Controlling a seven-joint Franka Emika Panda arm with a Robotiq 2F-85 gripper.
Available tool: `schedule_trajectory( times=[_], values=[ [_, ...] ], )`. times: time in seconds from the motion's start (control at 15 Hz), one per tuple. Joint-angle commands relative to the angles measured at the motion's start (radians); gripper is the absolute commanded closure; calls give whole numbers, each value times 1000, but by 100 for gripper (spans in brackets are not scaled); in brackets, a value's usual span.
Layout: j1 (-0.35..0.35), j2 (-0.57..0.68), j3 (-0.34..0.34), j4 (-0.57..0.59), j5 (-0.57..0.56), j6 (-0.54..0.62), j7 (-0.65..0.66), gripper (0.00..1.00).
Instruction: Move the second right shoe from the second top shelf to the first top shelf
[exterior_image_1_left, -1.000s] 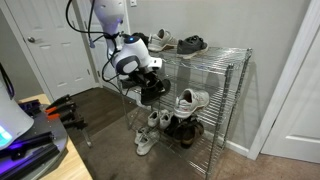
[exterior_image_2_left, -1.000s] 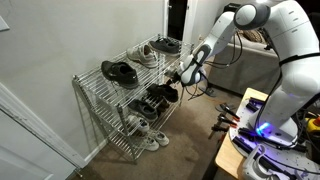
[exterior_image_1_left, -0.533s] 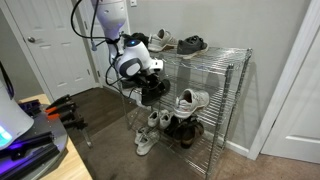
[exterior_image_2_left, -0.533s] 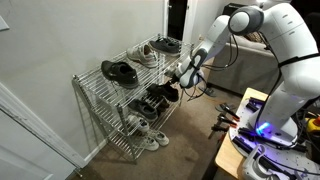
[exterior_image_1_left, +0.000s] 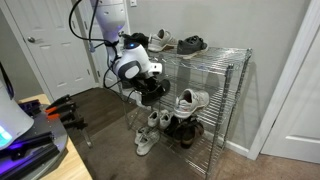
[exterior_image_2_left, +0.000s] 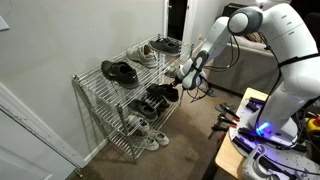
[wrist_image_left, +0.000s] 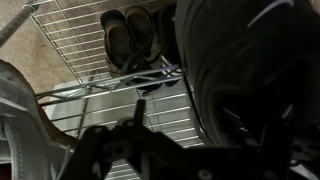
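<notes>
A wire shoe rack (exterior_image_1_left: 225, 70) stands against the wall and shows in both exterior views (exterior_image_2_left: 90, 82). Black shoes (exterior_image_1_left: 155, 90) sit at the near end of its second shelf, also in an exterior view (exterior_image_2_left: 160, 97). My gripper (exterior_image_1_left: 150, 74) is right on top of them, also in an exterior view (exterior_image_2_left: 184, 73). In the wrist view a black shoe (wrist_image_left: 240, 60) fills the right side. One dark finger (wrist_image_left: 135, 112) stands just left of it. The other finger is lost in the dark. The jaws do not yet grip the shoe.
The top shelf holds a grey sneaker (exterior_image_1_left: 162, 40) and black shoes (exterior_image_1_left: 192, 43). A white sneaker (exterior_image_1_left: 192, 98) sits further along the second shelf. Several shoes (exterior_image_1_left: 150, 128) lie on the bottom level. A table edge (exterior_image_1_left: 50, 150) is near the front.
The wrist has shifted and turned slightly at the black shoes. The shoes on the rack have not visibly moved.
</notes>
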Motion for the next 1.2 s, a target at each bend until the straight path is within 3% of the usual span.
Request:
schedule_trajectory(
  times=[0.0,0.6,0.87,1.13],
  values=[
    [28,-28,-38,-46,-23,-1,24,33],
    [99,-49,-95,-104,-14,-51,14,92],
    [239,-211,-234,-270,25,-179,11,97],
    [468,-392,-455,-437,16,-358,35,94]
  ],
)
